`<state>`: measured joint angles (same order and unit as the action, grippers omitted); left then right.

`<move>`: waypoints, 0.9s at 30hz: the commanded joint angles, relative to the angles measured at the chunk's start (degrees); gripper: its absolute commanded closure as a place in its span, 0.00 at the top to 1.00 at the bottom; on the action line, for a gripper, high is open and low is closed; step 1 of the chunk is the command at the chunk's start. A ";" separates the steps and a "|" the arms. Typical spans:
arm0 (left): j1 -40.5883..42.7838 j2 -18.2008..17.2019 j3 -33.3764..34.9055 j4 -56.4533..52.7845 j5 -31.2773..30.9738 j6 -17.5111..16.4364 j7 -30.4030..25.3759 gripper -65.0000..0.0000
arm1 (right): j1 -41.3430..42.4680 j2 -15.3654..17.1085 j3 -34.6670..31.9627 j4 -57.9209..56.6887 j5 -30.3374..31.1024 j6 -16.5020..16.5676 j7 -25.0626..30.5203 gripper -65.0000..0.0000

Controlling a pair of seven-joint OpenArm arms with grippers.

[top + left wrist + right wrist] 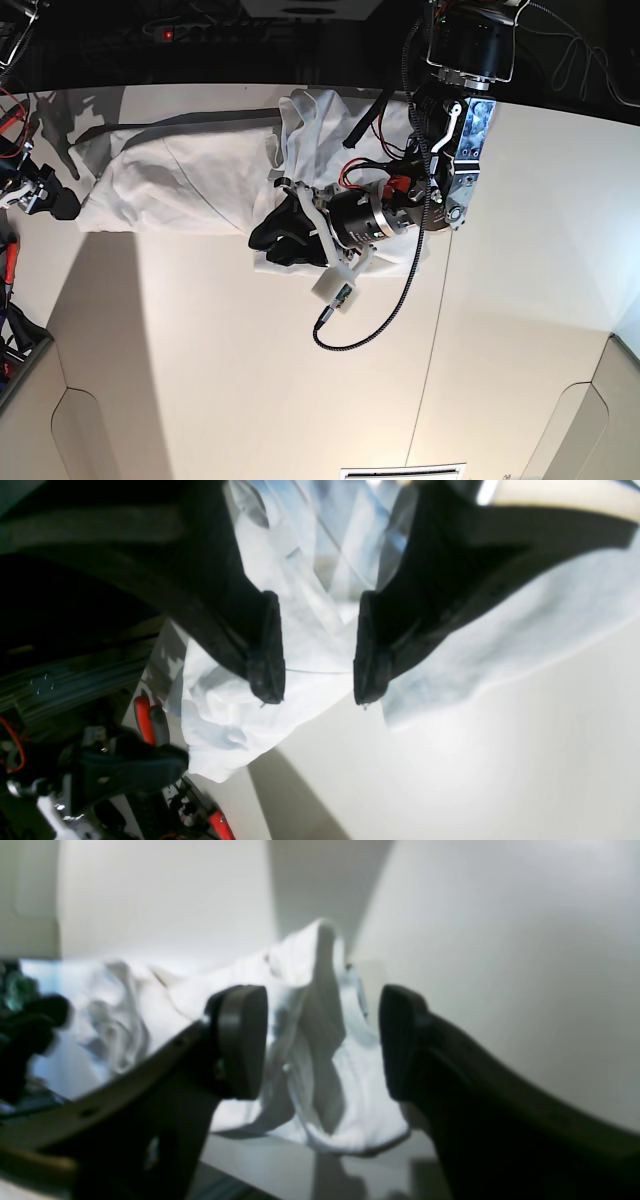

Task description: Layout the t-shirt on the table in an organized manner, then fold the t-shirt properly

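Dark fingers (267,650) of the left hand (319,650) fill the left wrist view, spread apart with the t-shirt (310,630) behind the gap and nothing pinched; their upper parts are cut off by the frame. From above, this hand (285,232) sits on the t-shirt's (190,175) near right edge, hiding the cloth under it. The t-shirt lies bunched along the far side of the worktop (250,380), its sleeves and collar hard to make out. Left of the t-shirt, the right hand (322,1040) is also spread wide and empty, its view blurred.
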<state>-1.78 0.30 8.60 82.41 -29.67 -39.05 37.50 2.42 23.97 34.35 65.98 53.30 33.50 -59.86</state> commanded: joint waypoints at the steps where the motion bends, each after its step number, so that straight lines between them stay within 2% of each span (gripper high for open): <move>1: -1.07 0.33 0.04 1.16 -1.36 -0.95 -1.27 0.41 | 0.74 1.25 -0.92 0.72 0.04 0.81 1.79 0.55; 7: -1.07 0.31 0.04 1.16 -1.33 -0.95 -1.25 0.41 | 0.74 1.05 -6.43 0.72 -5.97 0.26 6.12 0.55; 23: -2.21 -0.20 -0.09 1.27 -1.38 -0.95 -1.25 0.41 | 0.72 -3.19 -6.73 0.72 -6.60 0.17 6.38 0.55; 27: -2.21 -0.17 -0.11 1.31 -1.40 -0.95 -1.25 0.41 | 0.72 -3.17 -6.73 0.72 -13.57 -1.27 12.90 0.55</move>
<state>-2.92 -0.14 8.54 82.48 -29.69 -39.05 37.47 2.42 19.84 27.35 66.00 39.13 32.40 -47.31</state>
